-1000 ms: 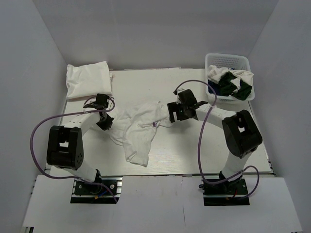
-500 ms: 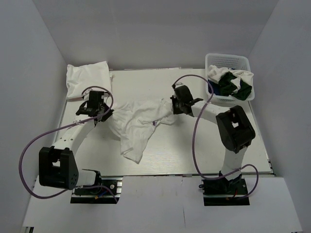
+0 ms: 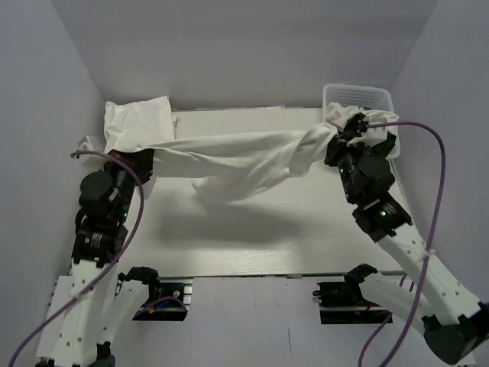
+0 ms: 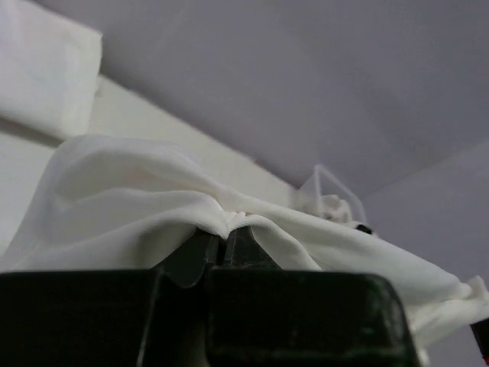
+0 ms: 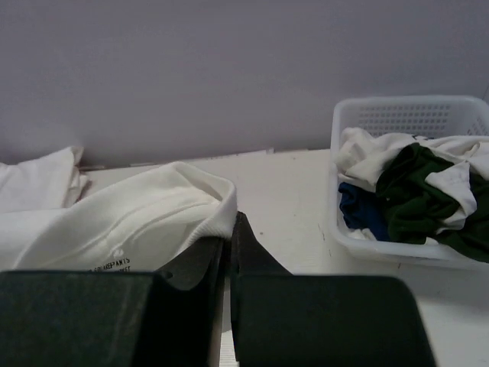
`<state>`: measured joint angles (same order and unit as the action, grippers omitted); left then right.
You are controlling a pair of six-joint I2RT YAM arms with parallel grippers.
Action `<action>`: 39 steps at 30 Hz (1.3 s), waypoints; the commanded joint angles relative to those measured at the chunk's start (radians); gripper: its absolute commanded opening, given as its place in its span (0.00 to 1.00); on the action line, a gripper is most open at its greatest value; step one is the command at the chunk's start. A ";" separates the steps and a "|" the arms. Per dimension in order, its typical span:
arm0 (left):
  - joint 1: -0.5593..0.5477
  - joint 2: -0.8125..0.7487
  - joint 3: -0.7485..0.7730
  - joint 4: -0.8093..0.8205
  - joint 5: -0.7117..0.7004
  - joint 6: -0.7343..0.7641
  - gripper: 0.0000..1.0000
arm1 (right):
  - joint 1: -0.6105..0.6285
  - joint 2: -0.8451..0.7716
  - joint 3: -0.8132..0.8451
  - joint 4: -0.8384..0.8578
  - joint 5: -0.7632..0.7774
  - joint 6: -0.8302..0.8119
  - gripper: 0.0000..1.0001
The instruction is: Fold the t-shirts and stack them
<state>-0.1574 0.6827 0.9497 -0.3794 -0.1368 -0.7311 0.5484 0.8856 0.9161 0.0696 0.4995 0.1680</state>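
Note:
A white t-shirt hangs stretched above the table between my two grippers. My left gripper is shut on its left end, and the wrist view shows cloth bunched over the closed tips of the left gripper. On the other side, my right gripper is shut on the ribbed collar edge, pinched at the tips of the right gripper. A folded white t-shirt lies at the back left. More t-shirts, white, dark green and blue, sit crumpled in the basket.
The white lattice basket stands at the back right corner, close to my right gripper. White walls enclose the table on three sides. The hanging shirt casts a shadow on the table below it.
Both arms have risen and spread apart, lifting the white shirt off the table and pulling it taut. The right gripper has shut on the collar end.

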 commanded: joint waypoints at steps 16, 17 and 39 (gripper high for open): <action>0.019 0.324 0.063 0.089 -0.067 0.053 0.00 | -0.071 0.280 0.098 -0.037 0.205 0.013 0.00; 0.019 0.389 0.079 0.089 -0.048 0.053 0.00 | -0.105 0.371 0.133 -0.050 0.171 0.028 0.00; 0.018 0.600 0.020 -0.259 -0.134 -0.074 1.00 | 0.004 0.667 0.172 -0.267 -0.441 0.028 0.90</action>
<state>-0.1444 1.3270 1.0237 -0.5842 -0.2630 -0.7700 0.5049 1.5295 1.1355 -0.2028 0.1677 0.1989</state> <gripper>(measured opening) 0.997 0.904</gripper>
